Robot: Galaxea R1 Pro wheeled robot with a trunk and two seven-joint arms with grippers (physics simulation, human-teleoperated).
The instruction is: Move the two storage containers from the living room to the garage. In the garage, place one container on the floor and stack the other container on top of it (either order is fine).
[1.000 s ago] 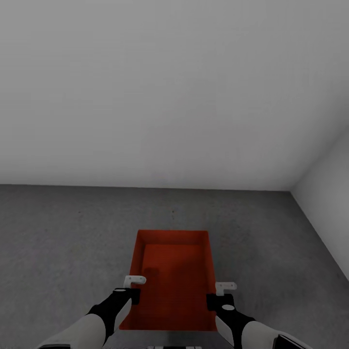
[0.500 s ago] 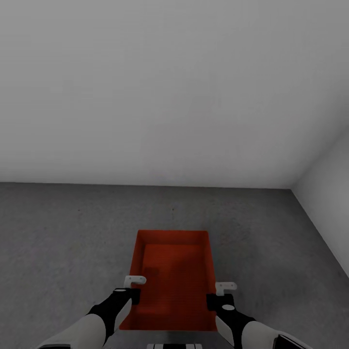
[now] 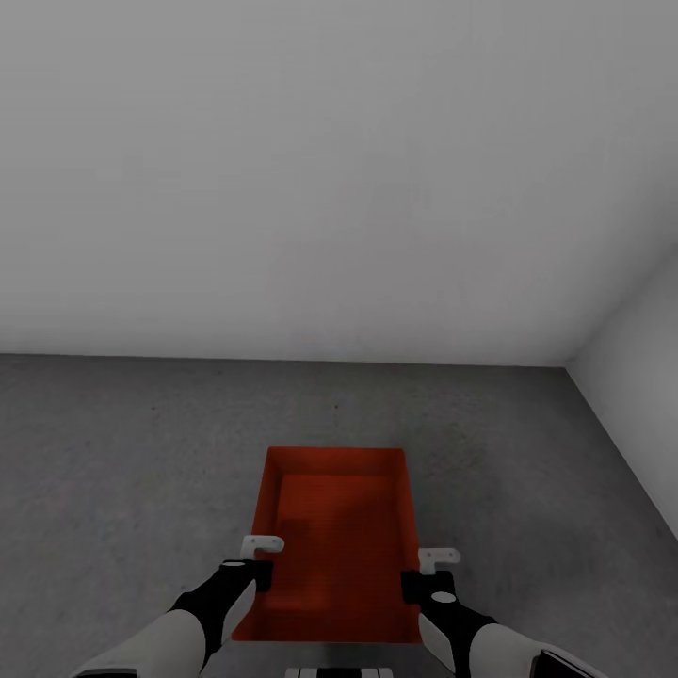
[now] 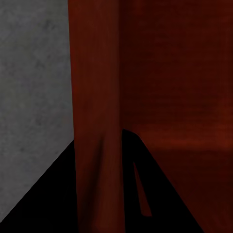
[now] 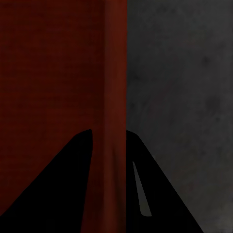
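From the head view, we log one storage container (image 3: pixel 334 541), orange-red, open-topped, low-walled and with nothing inside, carried centrally in front of us over the floor (image 3: pixel 132 452), a dark grey speckled concrete. Its long axis runs from near to far. Our left gripper (image 3: pixel 256 565) sits at the container's left wall, towards the near end; our right gripper (image 3: pixel 424 573) sits at the right wall, likewise near. Each has a white bracket-like part next to the rim. A plain white wall (image 3: pixel 320 179) closes the far side, and a second white wall (image 3: pixel 640 377) meets it at the far right corner. We see only one bin here.

Through the left wrist view, we note the container's left wall (image 4: pixel 97 121) running edge-on between two dark fingers (image 4: pixel 53 199), one outside and one inside the bin. The jaws are closed onto that wall. Concrete floor (image 4: pixel 34 73) lies on the outer side, the bin's red interior on the other.

Through the right wrist view, we record the same arrangement mirrored: the right wall (image 5: pixel 115 87) passes between two dark fingers (image 5: pixel 165 194), clamped from both sides. Red interior shows to one side of the wall, dark floor (image 5: pixel 184 73) to the other.
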